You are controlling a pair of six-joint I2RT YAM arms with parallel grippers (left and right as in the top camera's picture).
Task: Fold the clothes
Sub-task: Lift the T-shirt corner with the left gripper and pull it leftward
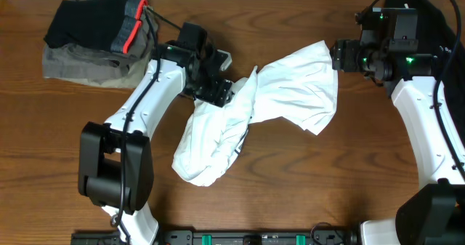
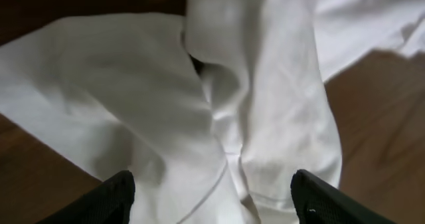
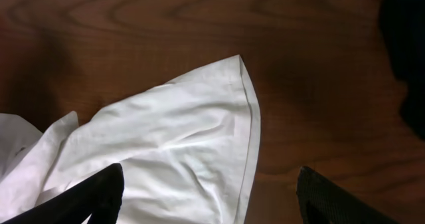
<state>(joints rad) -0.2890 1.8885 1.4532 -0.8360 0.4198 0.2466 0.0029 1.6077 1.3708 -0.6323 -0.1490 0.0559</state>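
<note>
The white T-shirt lies crumpled and twisted across the middle of the wooden table, stretching from lower left to upper right. Its logo is hidden. My left gripper is open, just above the bunched middle of the shirt, fingers on either side of a fold. My right gripper is open at the shirt's upper right corner, where a hemmed edge lies flat on the table well below the fingers.
A pile of dark and grey clothes with a red stripe sits at the table's back left, close behind the left arm. Bare wood surrounds the shirt at front and right.
</note>
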